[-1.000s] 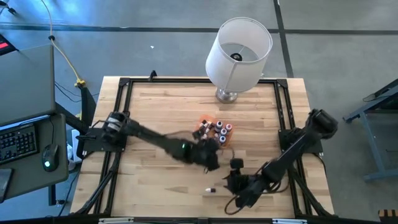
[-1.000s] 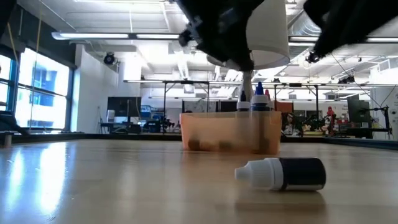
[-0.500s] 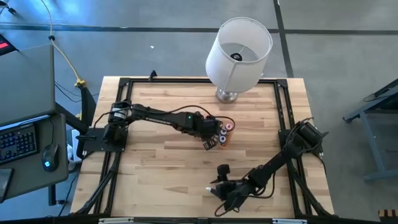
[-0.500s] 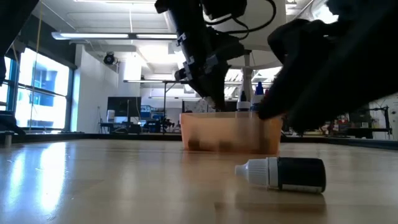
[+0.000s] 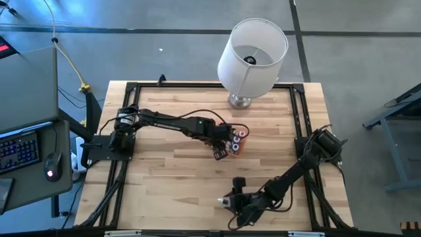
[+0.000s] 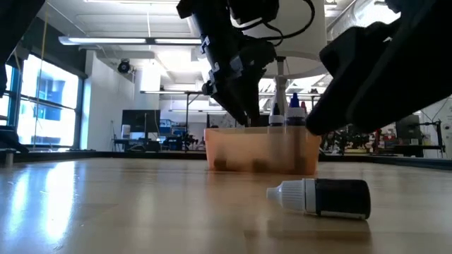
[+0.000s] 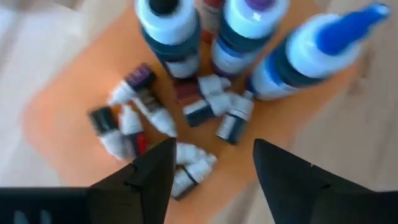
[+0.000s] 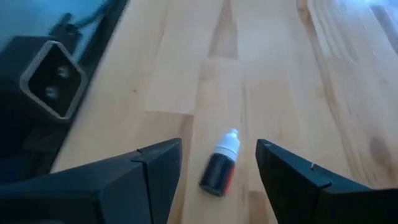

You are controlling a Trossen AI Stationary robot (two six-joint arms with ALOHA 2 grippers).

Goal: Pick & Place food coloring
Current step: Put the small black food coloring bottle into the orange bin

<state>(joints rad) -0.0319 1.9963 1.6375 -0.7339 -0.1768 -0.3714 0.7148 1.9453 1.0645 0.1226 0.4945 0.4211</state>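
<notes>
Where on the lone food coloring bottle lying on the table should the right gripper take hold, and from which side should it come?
Probably across the dark body of the lone bottle, coming down from above. It lies flat on the wooden table, so only its long sides are free; the white cap tapers and would likely slip. The right gripper, open, still has its fingers above it.

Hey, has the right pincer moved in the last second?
Yes. In the high view the right pincer has shifted toward the picture's left along the table's near edge, farther from the lamp, over the loose bottle.
</notes>
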